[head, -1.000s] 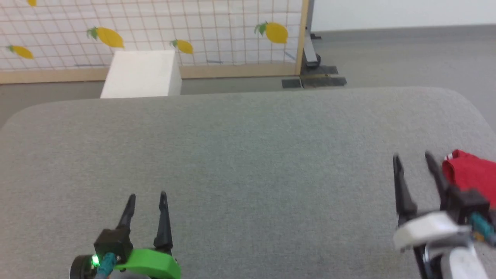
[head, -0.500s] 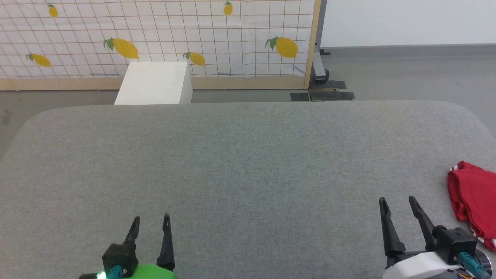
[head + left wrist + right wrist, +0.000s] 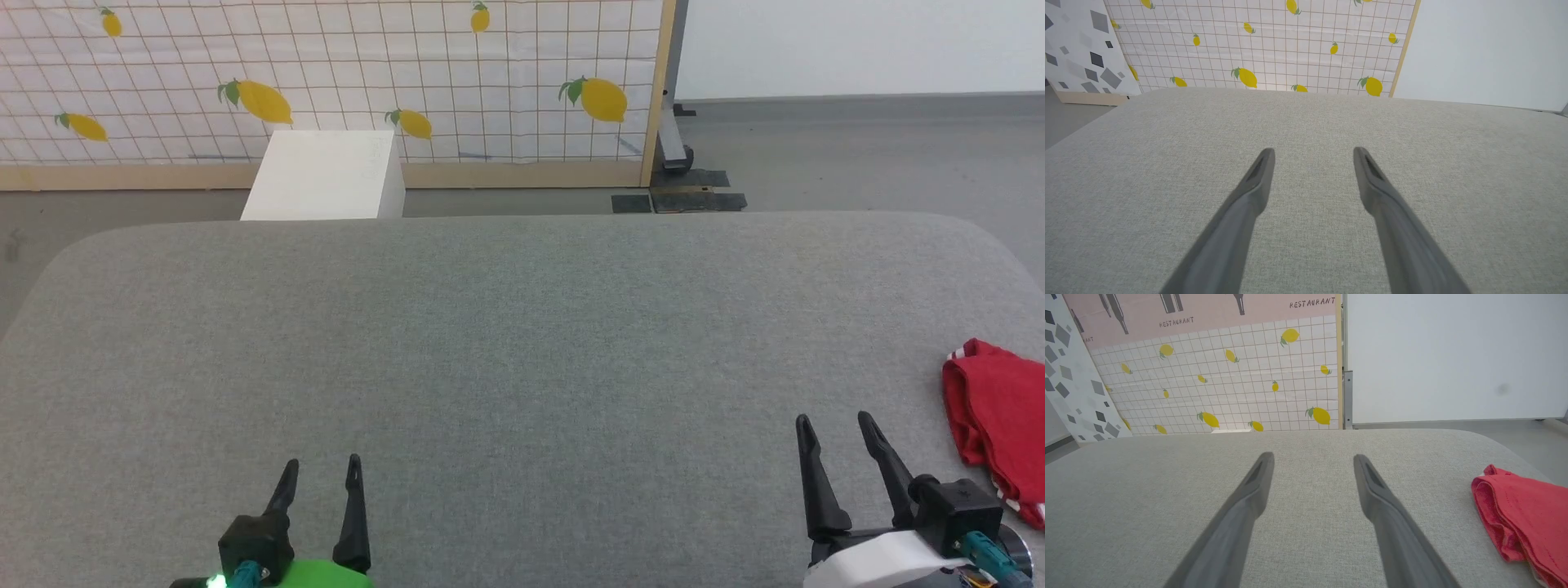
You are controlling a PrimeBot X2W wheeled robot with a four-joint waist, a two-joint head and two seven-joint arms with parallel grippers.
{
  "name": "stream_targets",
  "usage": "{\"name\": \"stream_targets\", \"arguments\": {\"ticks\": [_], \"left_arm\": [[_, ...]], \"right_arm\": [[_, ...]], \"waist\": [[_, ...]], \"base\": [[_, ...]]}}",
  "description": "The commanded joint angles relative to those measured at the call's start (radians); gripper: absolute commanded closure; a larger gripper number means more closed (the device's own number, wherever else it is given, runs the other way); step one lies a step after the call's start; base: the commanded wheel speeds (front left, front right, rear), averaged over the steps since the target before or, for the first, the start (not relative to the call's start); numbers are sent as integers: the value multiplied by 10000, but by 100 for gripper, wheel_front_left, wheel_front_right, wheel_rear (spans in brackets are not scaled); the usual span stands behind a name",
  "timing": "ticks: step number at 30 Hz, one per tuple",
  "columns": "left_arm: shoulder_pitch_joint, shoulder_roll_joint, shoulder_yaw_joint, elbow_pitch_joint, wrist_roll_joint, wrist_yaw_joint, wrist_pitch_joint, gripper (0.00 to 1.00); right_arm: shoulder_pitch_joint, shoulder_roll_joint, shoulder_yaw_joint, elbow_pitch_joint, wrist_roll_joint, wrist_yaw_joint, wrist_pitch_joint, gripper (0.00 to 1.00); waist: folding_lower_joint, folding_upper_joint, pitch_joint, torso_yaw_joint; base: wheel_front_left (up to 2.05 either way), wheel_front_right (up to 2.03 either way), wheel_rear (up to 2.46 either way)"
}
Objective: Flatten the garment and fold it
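Note:
The red garment (image 3: 996, 420) lies folded in layers at the right edge of the grey padded table (image 3: 522, 343), partly cut off by the head view's border; a bit of red-and-white stripe trim shows at its corner. In the right wrist view the garment (image 3: 1525, 516) lies to the right of the fingers, apart from them. My right gripper (image 3: 834, 423) hovers open just left of the garment, holding nothing. My left gripper (image 3: 322, 467) stands open near the front left of the table, also with nothing in it. Open left gripper (image 3: 1312, 152) and right gripper (image 3: 1312, 457) point across bare grey fabric.
A white box (image 3: 326, 175) stands on the floor beyond the table's far edge. Behind it is a lemon-patterned grid screen (image 3: 457, 73) on a wooden frame, with a metal stand base (image 3: 682, 175) at its right end. The table's corners are rounded.
The head camera shifted upward from one second ago, so the whole scene sits lower. Both grippers drew back toward the near edge. In the last half second almost nothing moved.

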Motion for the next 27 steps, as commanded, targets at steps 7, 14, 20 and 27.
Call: {"name": "stream_targets", "arguments": {"ticks": [7,14,20,27], "left_arm": [[-22,-1,8,-116,-1,2,52,100],[-69,-5,40,-226,81,1,195,100],[-109,-9,66,-320,150,1,317,100],[-169,-14,106,-462,255,0,501,100]], "right_arm": [[-13,-4,5,-52,-21,0,42,100],[-57,-2,25,-146,-90,-1,185,100],[-95,-1,41,-225,-149,-2,305,100],[-152,0,66,-346,-238,-3,489,100]], "waist": [[0,0,27,-15],[0,0,51,-7],[0,0,72,-1],[0,0,103,9]], "base": [[0,0,0],[0,0,0],[0,0,0],[0,0,0]]}}
